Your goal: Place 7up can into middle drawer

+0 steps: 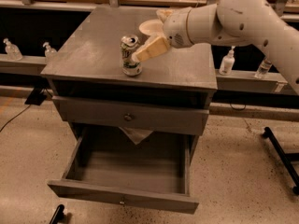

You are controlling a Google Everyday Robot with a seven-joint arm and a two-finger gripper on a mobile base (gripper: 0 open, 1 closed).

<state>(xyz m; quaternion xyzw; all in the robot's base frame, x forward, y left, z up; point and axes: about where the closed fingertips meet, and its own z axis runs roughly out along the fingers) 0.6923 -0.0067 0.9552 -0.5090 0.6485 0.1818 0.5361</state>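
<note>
The 7up can (pixel 127 63), green and white with a dented silver top, stands upright near the front of the grey cabinet top (pixel 88 55). My gripper (pixel 139 56) reaches in from the right on the white arm and is right against the can's upper right side. The middle drawer (pixel 126 164) is pulled out below, and its grey board tray shows with nothing in it. Its front has a small knob (pixel 122 201). A white bowl (pixel 149 28) sits behind the can, partly hidden by the arm.
A closed grey drawer front with a knob (pixel 127 117) sits above the open drawer, with a crumpled pale sheet (pixel 135 135) hanging below it. Small bottles stand on ledges to the left (pixel 11 49) and right (pixel 227 61). A black stand leg (pixel 280 150) lies on the floor at right.
</note>
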